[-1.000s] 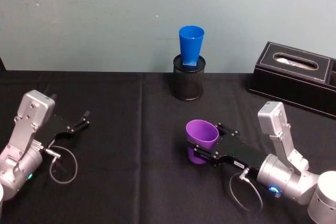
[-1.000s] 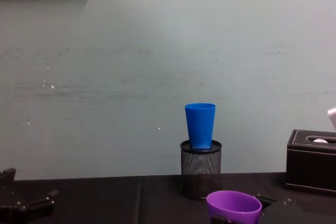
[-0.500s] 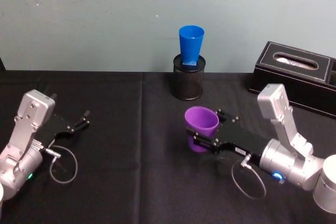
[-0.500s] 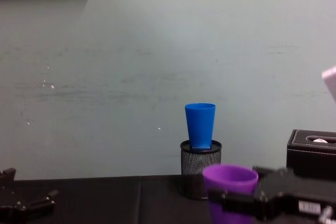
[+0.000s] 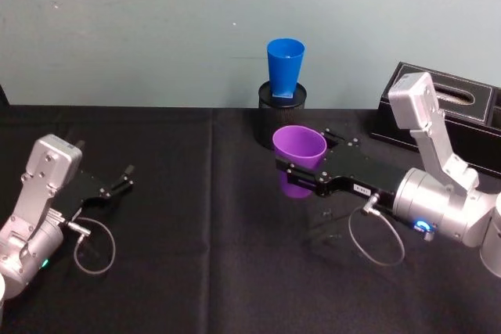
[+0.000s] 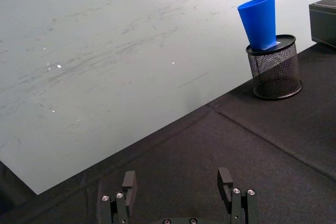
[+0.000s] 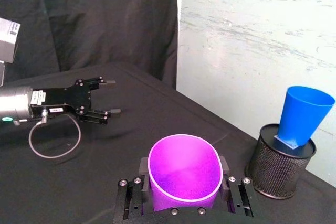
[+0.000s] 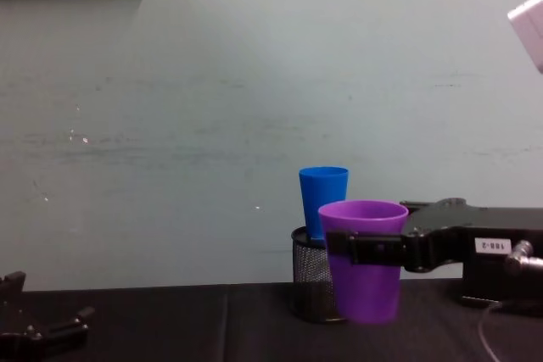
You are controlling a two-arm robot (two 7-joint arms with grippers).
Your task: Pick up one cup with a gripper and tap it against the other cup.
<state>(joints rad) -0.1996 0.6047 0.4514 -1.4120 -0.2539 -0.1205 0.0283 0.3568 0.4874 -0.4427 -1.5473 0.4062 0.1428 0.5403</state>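
The purple cup (image 5: pixel 299 154) hangs upright above the black table, with my right gripper (image 5: pixel 301 177) shut on its sides. In the chest view the purple cup (image 8: pixel 365 260) is in front of and slightly right of the blue cup (image 8: pixel 321 188), with its rim lower than the blue rim. The blue cup (image 5: pixel 285 64) stands upright on top of a black mesh holder (image 5: pixel 270 111) at the back centre. A gap between the two cups shows in the right wrist view, purple cup (image 7: pixel 184 174) and blue cup (image 7: pixel 304 114). My left gripper (image 6: pixel 178 182) rests open at the left.
A black tissue box (image 5: pixel 446 115) sits at the back right, close behind my right arm. The table is covered with a black cloth (image 5: pixel 180 256). A pale green wall (image 5: pixel 156 29) rises right behind the mesh holder (image 8: pixel 307 281).
My right gripper has raised the purple cup off the table and carried it back toward the blue cup. The left arm has not moved.
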